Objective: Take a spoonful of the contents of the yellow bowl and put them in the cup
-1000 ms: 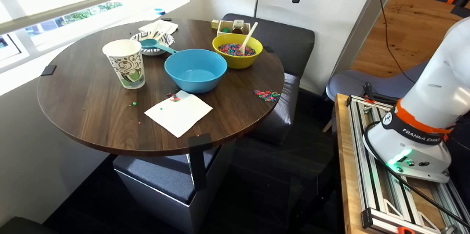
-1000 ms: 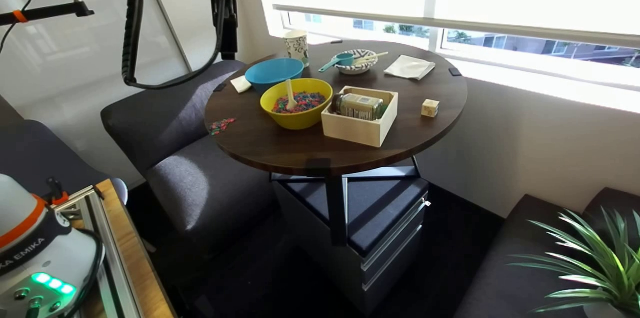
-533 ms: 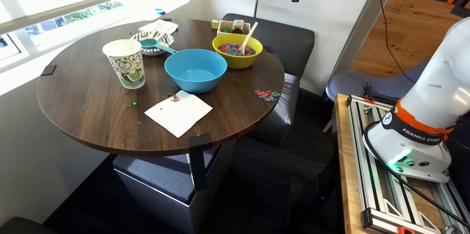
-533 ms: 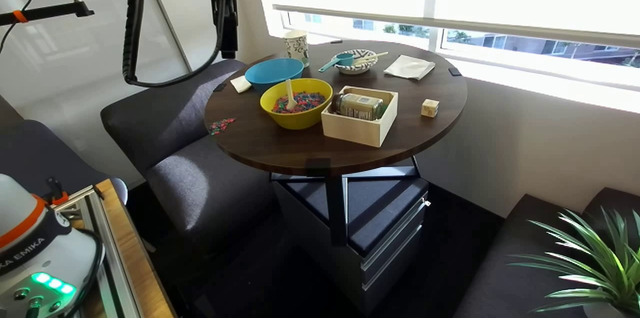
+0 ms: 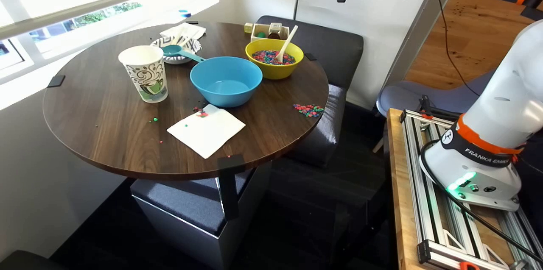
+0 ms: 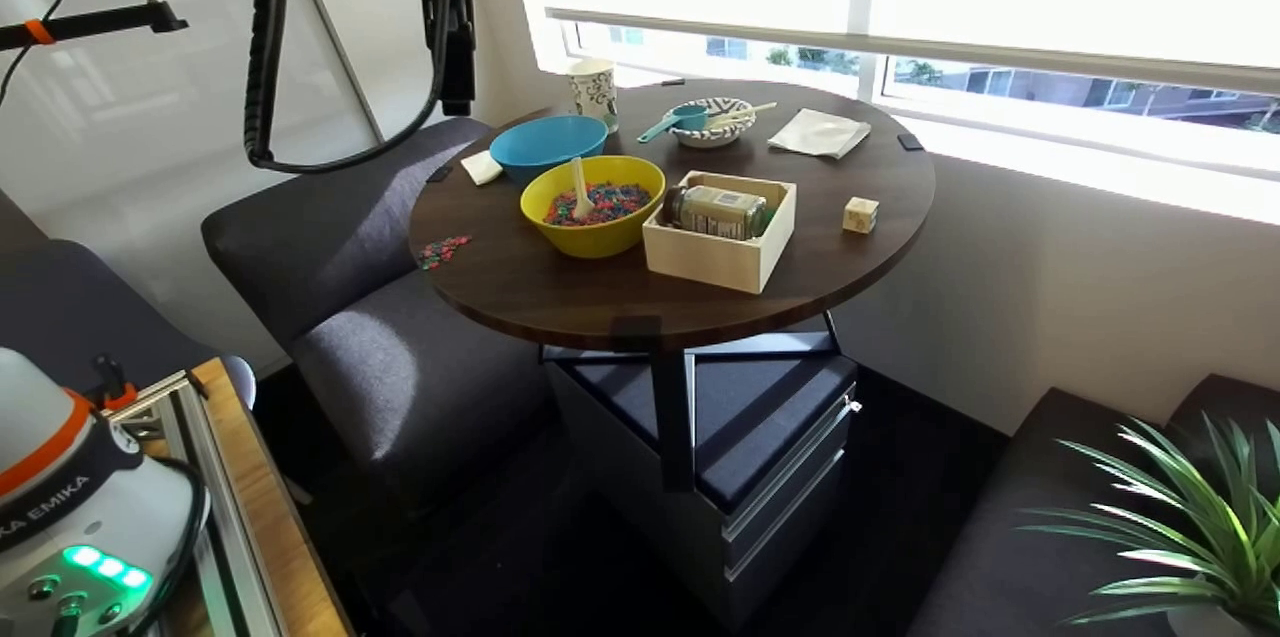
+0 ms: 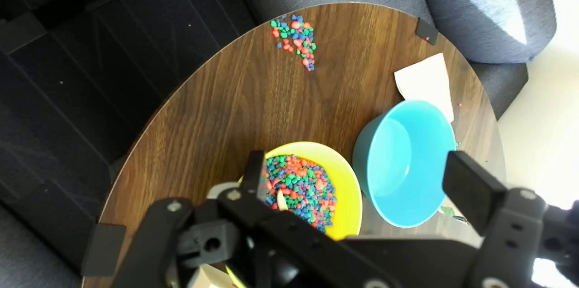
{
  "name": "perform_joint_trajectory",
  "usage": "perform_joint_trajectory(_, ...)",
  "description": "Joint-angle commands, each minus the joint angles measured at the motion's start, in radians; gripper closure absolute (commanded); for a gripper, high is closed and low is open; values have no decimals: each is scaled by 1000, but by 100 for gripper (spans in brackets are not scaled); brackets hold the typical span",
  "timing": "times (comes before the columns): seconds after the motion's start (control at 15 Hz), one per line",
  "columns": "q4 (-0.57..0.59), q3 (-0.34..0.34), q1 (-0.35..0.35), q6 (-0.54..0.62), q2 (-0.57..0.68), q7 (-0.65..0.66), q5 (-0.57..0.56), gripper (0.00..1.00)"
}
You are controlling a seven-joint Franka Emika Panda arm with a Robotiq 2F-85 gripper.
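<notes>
Gripper (image 7: pixel 356 171) hangs well above the round table (image 5: pixel 102 130), jaws wide apart, nothing in its hold. Table is dark wood grain and carries everything else I'm listing. On it, upright: yellow bowl (image 6: pixel 592 242), just beside the blue bowl (image 5: pixel 226 99); can't tell if they touch. In the wrist view I block part of the yellow one myself. Wooden box (image 6: pixel 700 267) stands next to the yellow bowl, contact unclear too. Patterned bowl (image 6: pixel 715 138), white with dark markings, is farther off. White napkin (image 5: pixel 208 132) lies flat near the blue bowl. Cup (image 5: pixel 146 76) is paper with a swirl print, upright, near the blue bowl and well apart from the yellow bowl; can't make out what's inside. Jar (image 6: pixel 720 212) lies in the box. Teal scoop (image 6: pixel 688 120) rests on the patterned bowl. Pale spoon (image 5: pixel 288 43) leans in the yellow bowl, head down in the contents (image 7: pixel 312 191), handle up past the rim. Contents are small red, green and blue bits. Loose pile (image 5: pixel 308 110) of similar bits sits near the table edge.
</notes>
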Motion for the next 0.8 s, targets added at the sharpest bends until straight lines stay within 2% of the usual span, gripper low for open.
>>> perform_joint_trajectory(0.0,3,4,-5,-3,2,-1,1,0)
perform_joint_trajectory(0.67,3,4,-5,-3,2,-1,1,0)
perform_joint_trajectory(0.73,-1,-4,-4,11,8,-17,35,0)
